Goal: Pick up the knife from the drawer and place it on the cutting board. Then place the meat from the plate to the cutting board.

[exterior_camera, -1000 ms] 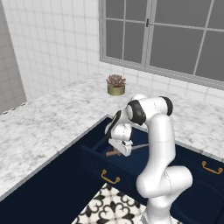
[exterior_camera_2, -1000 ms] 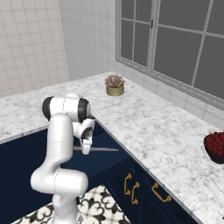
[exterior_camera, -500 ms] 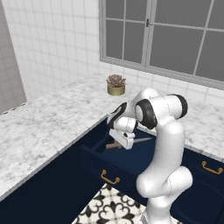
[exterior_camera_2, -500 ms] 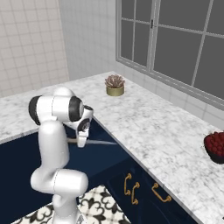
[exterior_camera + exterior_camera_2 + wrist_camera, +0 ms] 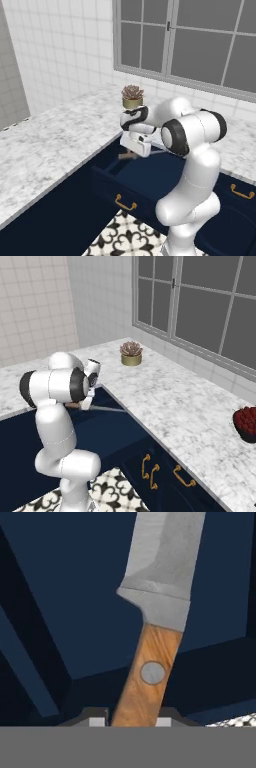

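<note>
Claw (image 5: 133, 721) is clamped on the knife (image 5: 155, 612): in the hand view the tan handle w/ its silver rivet runs straight down between the two dark tips, one each side, touching. Blade runs up and away from the cam, silver, against the dark navy inside of the drawer (image 5: 60, 587).

Left base view: claw (image 5: 135, 150) sits over the open drawer (image 5: 150, 180), knife (image 5: 129, 156) showing as a short tan stub poking out to the left below the hand, clear of the drawer floor as far as can be told. Brass handle on the drawer front, facing the patterned floor (image 5: 120, 240). Arm bent over hard, elbow up, wrist tucked toward the counter (image 5: 45, 145) edge.

Right base view: knife (image 5: 107, 409) — thin silver blade pokes out to the right of the hand, roughly level, over the drawer (image 5: 115, 431) and close to the counter (image 5: 165, 401) edge. Handle end mostly hidden behind the arm there.

Plant pot (image 5: 132, 97) stands at the back of the counter under the window (image 5: 200, 40), well apart from the hand. Same pot (image 5: 131, 353) in the right view. Dark bowl of red fruit (image 5: 246, 425) far right on the counter, near the frame edge. Three brass handles on the cabinet front below it.
</note>
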Robot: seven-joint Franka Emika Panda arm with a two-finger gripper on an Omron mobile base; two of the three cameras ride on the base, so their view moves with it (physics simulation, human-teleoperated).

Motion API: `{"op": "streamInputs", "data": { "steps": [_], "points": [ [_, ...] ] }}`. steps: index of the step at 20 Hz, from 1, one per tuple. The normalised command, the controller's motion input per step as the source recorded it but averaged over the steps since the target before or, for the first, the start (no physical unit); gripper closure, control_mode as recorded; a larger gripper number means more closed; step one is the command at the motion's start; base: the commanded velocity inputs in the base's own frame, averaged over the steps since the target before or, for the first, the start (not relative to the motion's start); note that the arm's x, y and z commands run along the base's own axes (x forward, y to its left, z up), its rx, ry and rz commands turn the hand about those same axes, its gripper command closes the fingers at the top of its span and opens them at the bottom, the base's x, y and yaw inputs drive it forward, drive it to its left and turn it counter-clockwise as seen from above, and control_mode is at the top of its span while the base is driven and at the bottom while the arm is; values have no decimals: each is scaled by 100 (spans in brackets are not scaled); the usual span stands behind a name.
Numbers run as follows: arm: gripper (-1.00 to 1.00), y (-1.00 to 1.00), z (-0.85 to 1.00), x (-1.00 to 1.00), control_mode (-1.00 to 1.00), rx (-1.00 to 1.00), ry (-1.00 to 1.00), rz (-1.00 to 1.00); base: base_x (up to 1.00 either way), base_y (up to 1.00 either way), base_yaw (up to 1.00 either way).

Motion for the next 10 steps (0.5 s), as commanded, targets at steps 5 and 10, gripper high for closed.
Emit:
{"op": "streamInputs", "data": {
  "steps": [5, 10],
  "points": [
    [100, 90, 100, -18, -100, -14, 15, 22, 0, 0, 0],
    [100, 69, 100, -50, -100, -16, 3, 31, 0, 0, 0]
  ]
}}
